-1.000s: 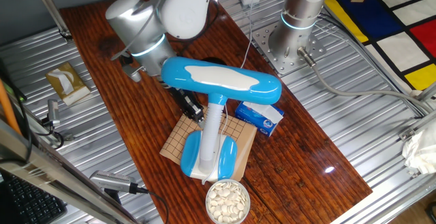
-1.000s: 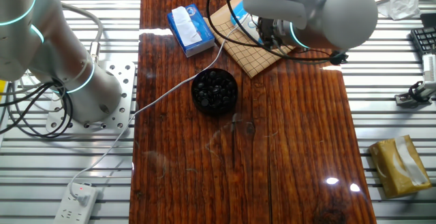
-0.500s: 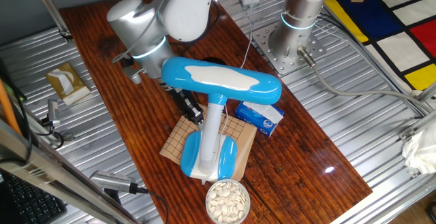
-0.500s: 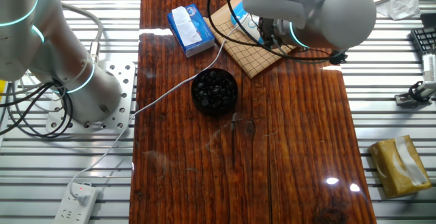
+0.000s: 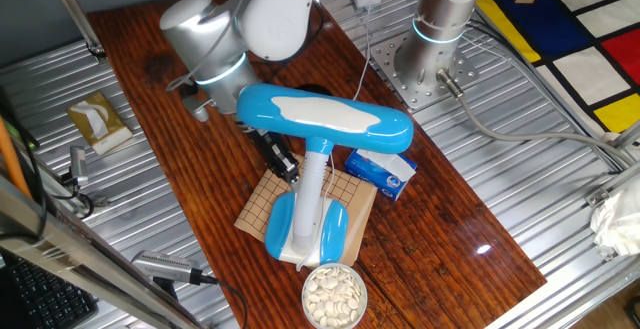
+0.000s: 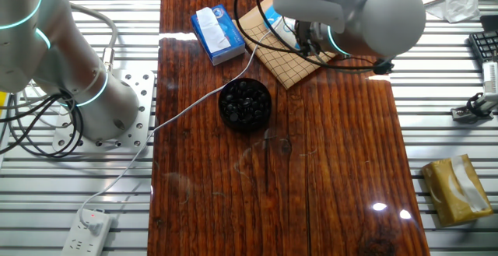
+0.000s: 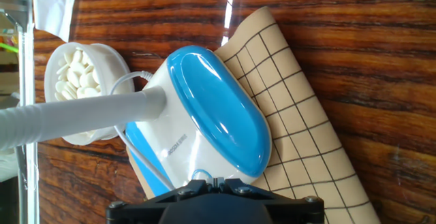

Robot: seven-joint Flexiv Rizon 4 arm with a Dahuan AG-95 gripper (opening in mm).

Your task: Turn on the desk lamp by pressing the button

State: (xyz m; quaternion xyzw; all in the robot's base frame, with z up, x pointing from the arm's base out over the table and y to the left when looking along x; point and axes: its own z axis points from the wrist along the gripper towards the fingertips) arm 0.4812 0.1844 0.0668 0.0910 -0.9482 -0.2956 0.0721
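The desk lamp has a sky-blue oval head [image 5: 322, 118] with a white panel, a white stem [image 5: 315, 181] and a blue-and-white base [image 5: 306, 229]. It stands on a tan grid board [image 5: 262, 201]. My black gripper [image 5: 281, 161] hangs under the head, just left of the stem. In the hand view the base [image 7: 216, 112] fills the middle and the stem [image 7: 82, 120] runs left. My gripper [image 7: 214, 181] is shut, fingertips together, right over the white end of the base by a small ringed button [image 7: 199, 176]. In the other fixed view my arm [image 6: 350, 11] hides the lamp.
A white bowl of white stones [image 5: 334, 294] stands just in front of the base. A small blue-and-white box [image 5: 381, 170] lies right of the stem. A black bowl of dark stones [image 6: 245, 103] and a white cable [image 6: 187, 108] lie further along the wooden table [image 6: 334, 170].
My arm's upper links have shifted slightly. The gripper stays at the lamp base and the lamp has not moved.
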